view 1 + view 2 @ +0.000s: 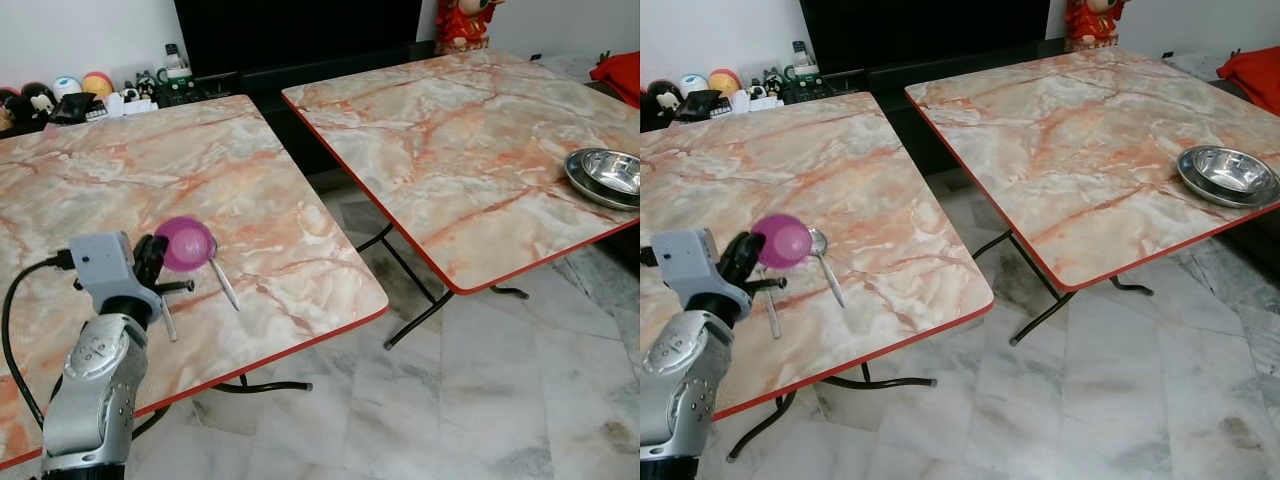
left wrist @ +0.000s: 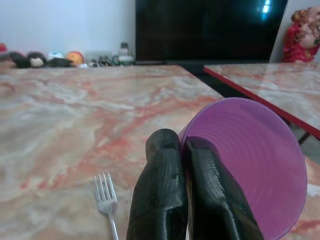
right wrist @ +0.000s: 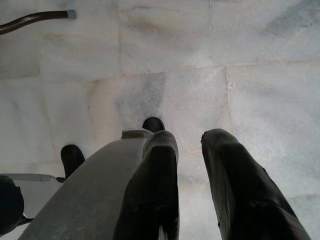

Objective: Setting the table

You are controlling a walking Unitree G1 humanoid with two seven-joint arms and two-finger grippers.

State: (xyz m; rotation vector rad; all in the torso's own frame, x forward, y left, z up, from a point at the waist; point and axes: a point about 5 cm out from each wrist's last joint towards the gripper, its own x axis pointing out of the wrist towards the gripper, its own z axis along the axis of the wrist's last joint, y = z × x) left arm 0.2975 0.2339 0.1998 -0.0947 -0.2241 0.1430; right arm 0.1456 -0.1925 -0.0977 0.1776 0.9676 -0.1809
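Observation:
My left gripper [image 1: 160, 262] is shut on the rim of a purple plastic cup [image 1: 186, 243], holding it tilted just above the near right part of the left marble table [image 1: 130, 180]. In the left wrist view one finger [image 2: 212, 195] is inside the cup [image 2: 250, 160] and the other outside. A spoon [image 1: 224, 282] lies on the table just right of the cup, and a fork [image 1: 167, 318] lies beside my wrist. A stack of steel bowls [image 1: 606, 175] sits at the right edge of the right table [image 1: 450, 130]. My right gripper [image 3: 190, 150] hangs open over the floor.
A gap of marble floor [image 1: 470, 400] separates the two folding tables, with their black legs [image 1: 410, 275] showing in it. Small toys and a bottle [image 1: 175, 62] line the wall behind the left table. A red figurine [image 1: 462, 22] and a red cloth [image 1: 620, 72] are at the back right.

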